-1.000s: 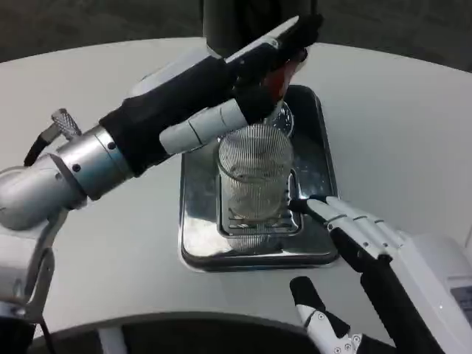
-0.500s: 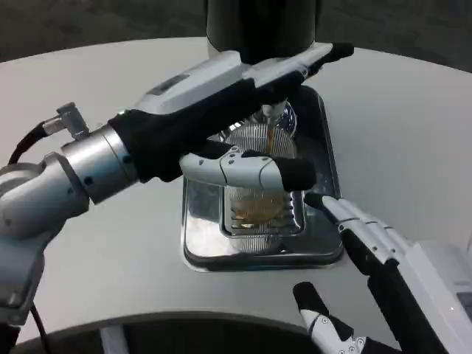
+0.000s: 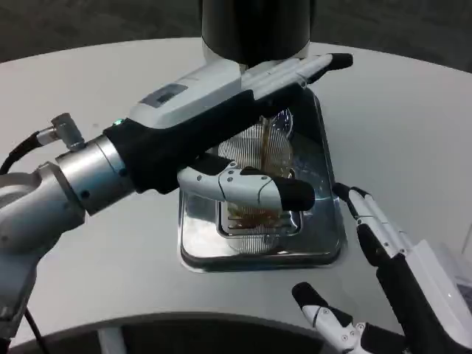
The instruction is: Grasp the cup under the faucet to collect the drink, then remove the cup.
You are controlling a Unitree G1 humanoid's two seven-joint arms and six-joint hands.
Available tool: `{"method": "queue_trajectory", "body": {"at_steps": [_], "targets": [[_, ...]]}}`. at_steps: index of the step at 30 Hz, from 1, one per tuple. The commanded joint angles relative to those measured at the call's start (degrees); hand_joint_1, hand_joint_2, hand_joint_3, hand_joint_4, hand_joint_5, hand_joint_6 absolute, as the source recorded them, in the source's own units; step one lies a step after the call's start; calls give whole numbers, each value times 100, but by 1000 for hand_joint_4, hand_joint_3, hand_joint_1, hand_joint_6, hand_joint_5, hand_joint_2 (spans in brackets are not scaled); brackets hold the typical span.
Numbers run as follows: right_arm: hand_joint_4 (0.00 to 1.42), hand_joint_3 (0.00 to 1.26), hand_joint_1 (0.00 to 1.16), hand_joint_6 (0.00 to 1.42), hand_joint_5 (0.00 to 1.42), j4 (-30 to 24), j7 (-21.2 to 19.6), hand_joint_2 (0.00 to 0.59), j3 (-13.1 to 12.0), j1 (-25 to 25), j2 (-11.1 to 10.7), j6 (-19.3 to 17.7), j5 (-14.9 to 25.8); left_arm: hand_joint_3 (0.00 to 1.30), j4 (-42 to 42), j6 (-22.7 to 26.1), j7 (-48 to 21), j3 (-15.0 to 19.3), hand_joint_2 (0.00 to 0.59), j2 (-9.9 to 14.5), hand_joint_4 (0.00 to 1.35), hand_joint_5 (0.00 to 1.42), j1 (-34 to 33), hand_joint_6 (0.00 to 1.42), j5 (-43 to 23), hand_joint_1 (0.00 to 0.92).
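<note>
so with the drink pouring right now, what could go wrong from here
The left hand reaches over the cup under the dispenser, hiding much of it, so overfilling could go unnoticed. The right hand waits apart by the tray; a grab while the stream runs could tip the cup or splash.

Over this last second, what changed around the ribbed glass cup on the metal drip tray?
The left hand came down from the dispenser, its thumb now across the ribbed clear glass cup. Amber drink began pouring and is collecting in it. The right hand drew back slightly from the cup. The cup stayed on the silver drip tray under the black dispenser.
</note>
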Motion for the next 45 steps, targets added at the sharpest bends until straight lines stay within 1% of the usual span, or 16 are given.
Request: {"method": "queue_trajectory", "body": {"at_steps": [1,4,11,14,15,16,17,18,19,23,28,31,36,39,43,45], "targets": [[0,0,489,179,0,340,-53,293,-90,-360,101,295,261,0,-158,-165,-50,-88,54,100,0,3,127,0,41,0],[0,0,503,164,0,387,-78,262,-91,-430,76,362,315,0,-189,-130,-46,-84,54,97,0,1,119,0,34,0],[0,0,523,143,0,385,-111,247,-63,-449,21,421,340,0,-239,-59,-51,-84,54,75,0,0,144,0,0,0],[0,0,571,117,0,382,-121,228,-55,-451,4,437,349,0,-235,1,-57,-68,54,61,0,0,145,0,-54,0],[0,0,595,114,0,1068,-295,223,-17,-1070,263,570,519,0,-232,12,-45,-53,54,57,0,0,140,0,-66,0],[0,0,601,111,0,1649,-402,222,-6,-1604,430,665,702,0,-231,16,-36,-41,54,60,0,0,133,0,-68,0],[0,0,613,102,0,2059,-487,215,1,-1981,532,728,839,0,-234,14,-29,-33,54,62,0,0,125,0,-72,0],[0,0,617,99,0,2324,-538,214,-8,-2230,565,774,940,0,-236,13,-25,-29,54,65,0,0,121,0,-74,0],[0,0,637,98,0,2350,-580,210,-5,-2250,541,790,975,0,-242,18,-27,-34,54,68,0,0,119,0,-74,0],[0,0,642,98,0,2500,-747,207,6,-2388,415,829,1113,0,-265,29,-9,-45,54,71,0,0,156,0,-62,0],[0,0,650,98,0,2658,-810,202,-50,-2662,164,836,1247,0,-290,19,16,-28,54,90,0,0,204,0,-41,0],[0,0,654,98,0,2700,-836,201,-24,-2723,96,855,1307,0,-286,17,15,-17,53,98,0,0,211,0,-54,0],[0,0,659,98,0,2965,-941,201,-44,-2942,2,830,1461,0,-282,36,2,-15,57,106,0,0,188,0,-64,0],[0,0,658,98,0,3190,-989,199,-107,-3123,-83,745,1625,0,-271,45,-2,-20,58,109,0,0,177,0,-62,0],[0,0,662,98,0,3601,-988,198,-169,-3419,-249,576,2009,0,-288,52,-6,-33,58,110,0,0,174,0,-48,0],[0,0,665,98,0,3789,-1045,196,-161,-3543,-253,514,2170,0,-313,69,-4,-38,58,104,0,0,184,0,-48,0]]}}
